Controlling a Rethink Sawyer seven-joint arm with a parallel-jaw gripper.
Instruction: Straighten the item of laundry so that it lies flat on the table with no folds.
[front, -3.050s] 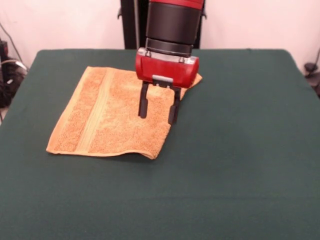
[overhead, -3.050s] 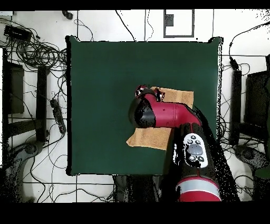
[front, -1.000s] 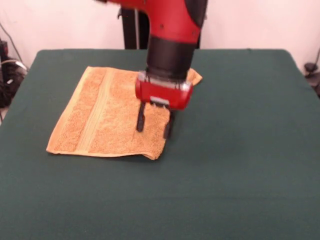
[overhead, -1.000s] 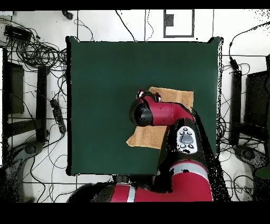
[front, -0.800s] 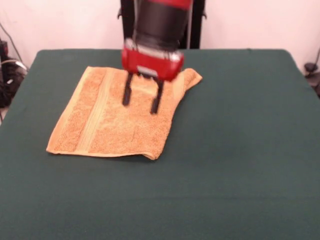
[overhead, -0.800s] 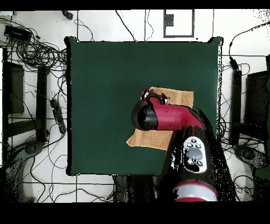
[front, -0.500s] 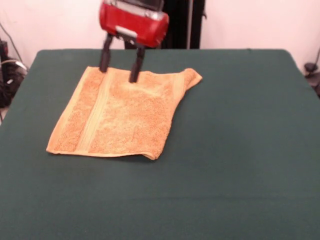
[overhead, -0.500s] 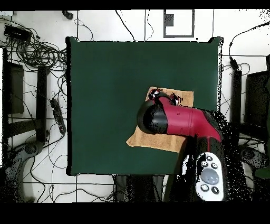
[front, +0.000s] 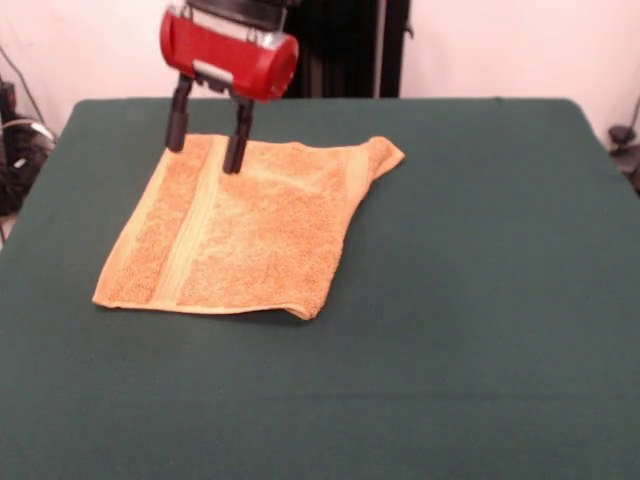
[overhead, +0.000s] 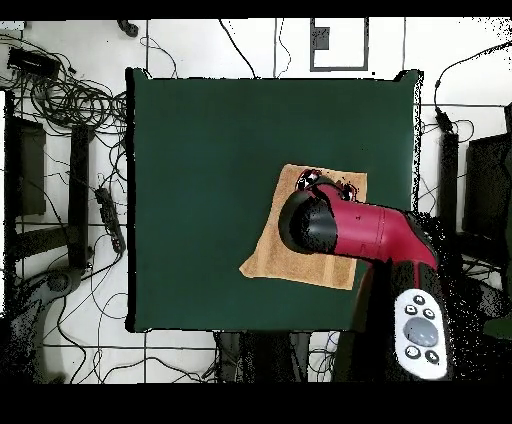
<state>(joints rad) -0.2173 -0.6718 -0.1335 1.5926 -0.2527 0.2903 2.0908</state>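
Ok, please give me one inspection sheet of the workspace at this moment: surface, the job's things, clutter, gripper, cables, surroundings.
Surface: table with dark green cover, bare apart from the towel.
Job's things: towel, orange-tan, lies on the table's far left part in the front view; its right side is folded over, with one corner sticking out toward the far right; not yet flat.
Clutter: nothing seen on the table.
Gripper: gripper open, holding nothing, above the towel's near part.
Cables: many loose cables on the floor round the table in the overhead view; none on the table.
Surroundings: pale wall behind the table.
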